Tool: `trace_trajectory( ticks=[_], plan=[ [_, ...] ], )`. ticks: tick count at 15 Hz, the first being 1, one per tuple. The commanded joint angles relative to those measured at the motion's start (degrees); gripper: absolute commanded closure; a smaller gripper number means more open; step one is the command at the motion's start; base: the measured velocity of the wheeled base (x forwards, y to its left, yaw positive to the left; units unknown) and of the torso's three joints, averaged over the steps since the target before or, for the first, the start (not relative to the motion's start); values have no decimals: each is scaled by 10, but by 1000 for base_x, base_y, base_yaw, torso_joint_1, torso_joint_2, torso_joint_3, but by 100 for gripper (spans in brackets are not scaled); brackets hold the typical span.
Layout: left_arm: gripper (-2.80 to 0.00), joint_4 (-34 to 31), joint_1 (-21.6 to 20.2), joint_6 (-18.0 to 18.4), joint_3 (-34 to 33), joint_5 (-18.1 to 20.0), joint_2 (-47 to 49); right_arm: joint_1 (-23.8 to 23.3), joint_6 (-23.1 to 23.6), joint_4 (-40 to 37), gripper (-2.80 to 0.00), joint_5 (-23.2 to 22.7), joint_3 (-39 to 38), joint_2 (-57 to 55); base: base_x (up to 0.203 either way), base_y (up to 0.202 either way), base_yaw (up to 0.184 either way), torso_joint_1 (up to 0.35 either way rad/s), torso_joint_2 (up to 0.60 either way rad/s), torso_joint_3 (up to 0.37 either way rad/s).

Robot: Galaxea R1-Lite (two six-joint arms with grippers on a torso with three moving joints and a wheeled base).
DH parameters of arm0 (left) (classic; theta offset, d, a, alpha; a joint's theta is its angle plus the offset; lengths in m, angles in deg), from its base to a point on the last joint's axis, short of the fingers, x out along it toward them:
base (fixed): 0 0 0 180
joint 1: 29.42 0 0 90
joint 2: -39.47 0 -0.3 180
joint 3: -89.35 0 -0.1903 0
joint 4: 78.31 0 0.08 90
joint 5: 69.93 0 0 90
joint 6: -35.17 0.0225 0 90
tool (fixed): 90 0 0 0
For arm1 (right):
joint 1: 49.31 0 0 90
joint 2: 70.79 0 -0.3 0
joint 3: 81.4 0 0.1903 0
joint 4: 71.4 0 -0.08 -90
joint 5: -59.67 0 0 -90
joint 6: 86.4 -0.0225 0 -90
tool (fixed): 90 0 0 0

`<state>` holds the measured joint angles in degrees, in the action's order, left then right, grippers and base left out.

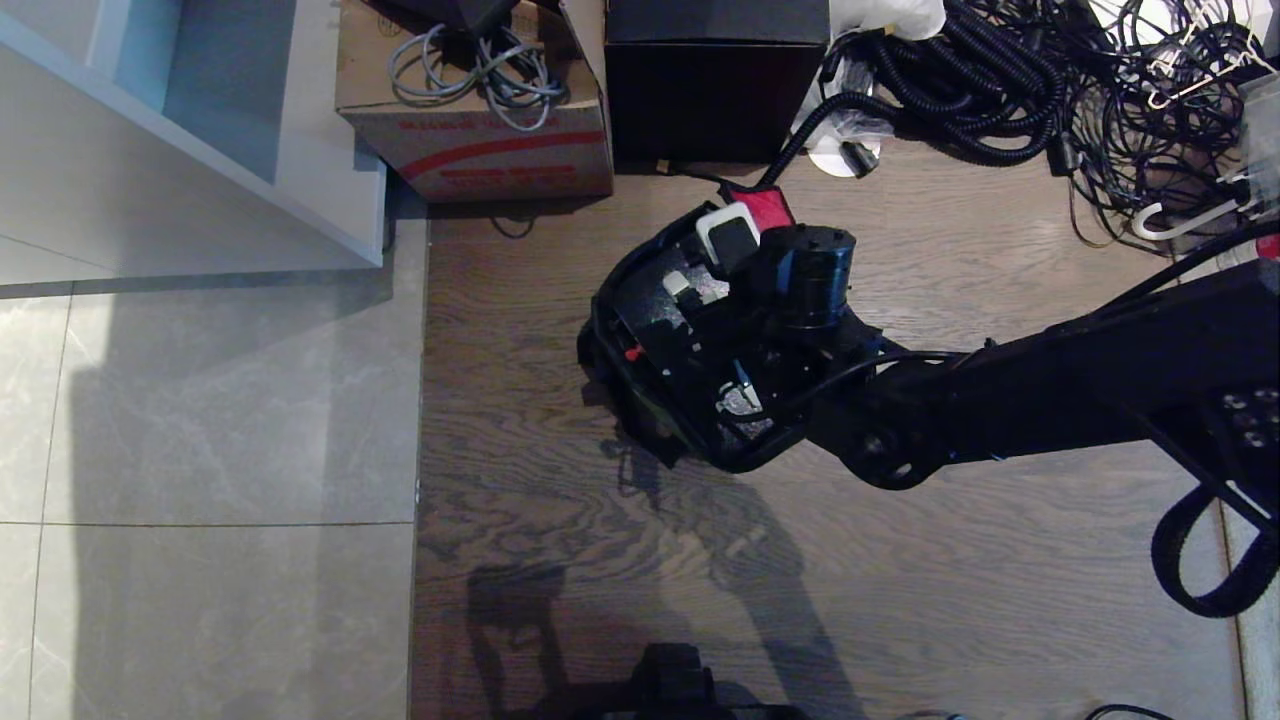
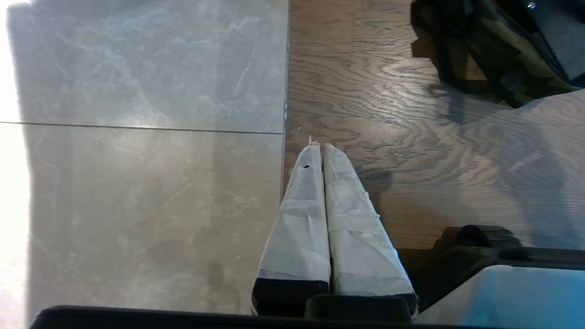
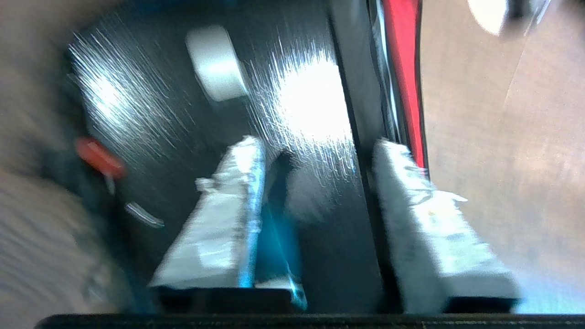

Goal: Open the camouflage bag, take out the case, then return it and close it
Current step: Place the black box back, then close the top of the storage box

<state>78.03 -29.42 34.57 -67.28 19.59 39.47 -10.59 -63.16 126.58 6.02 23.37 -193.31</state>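
Two floor surfaces meet in a straight seam running near to far: grey stone tile (image 1: 200, 450) on the left, dark wood-grain boards (image 1: 950, 600) on the right. Hard light throws the robot's shadow across the near boards.

Left gripper (image 2: 318, 146) hangs parked over that seam at the near edge, its white-wrapped fingers (image 2: 301, 214) pressed together, nothing between them.

Mid-floor on the boards sits the bag (image 1: 690, 350), open, black rim showing, a red strip (image 1: 765, 208) at its far edge. The case (image 1: 665, 325) lies inside it, speckled black, a small red part (image 1: 632, 353) on its left side and a pale silver handle end on top. The right arm reaches in from the right, wrist over the bag's right half. Right gripper (image 3: 320, 155) is down in the opening, jaws parted about half wide: one finger (image 3: 228, 201) over the case's glossy top, the other (image 3: 411, 183) at the bag's red rim. Nothing is clamped between them. That view is smeared.

Far left, a white shelf unit (image 1: 230, 120) stands on the tile. Beside it a cardboard box (image 1: 480, 140) with red printing, unreadable, holds grey cable coils (image 1: 480, 70). Just right of it, a plain black box (image 1: 715, 80). Far right, a heap of black cables (image 1: 1050, 90) and corrugated hose, with white hangers among them.
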Motion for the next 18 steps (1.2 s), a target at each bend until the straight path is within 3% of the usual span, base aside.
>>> trace_trajectory(
  ticks=[1,7,9,10,14,16,18],
  plan=[
    [0,0,0,0,0,-1,0,2,4,-3,-280,2,-21,4,0,0,0,0,0,0],
    [0,0,0,0,0,-1,0,0,-5,-36,-280,-7,-183,122,0,0,0,0,0,0],
    [0,0,0,0,0,-1,0,-32,-59,-84,-280,-8,-228,154,0,0,0,0,0,0],
    [0,0,0,0,0,-1,0,-49,-90,-123,0,-12,-240,167,0,0,0,0,0,0],
    [0,0,0,0,0,-1,0,-144,-186,-249,0,-140,-271,224,0,0,0,0,0,0],
    [0,0,0,0,0,-1,0,-189,-205,-294,0,-184,-287,240,0,0,0,0,0,0],
    [0,0,0,0,0,-1,0,-223,-224,-297,0,-276,-315,254,0,0,0,0,0,0]
  ],
)
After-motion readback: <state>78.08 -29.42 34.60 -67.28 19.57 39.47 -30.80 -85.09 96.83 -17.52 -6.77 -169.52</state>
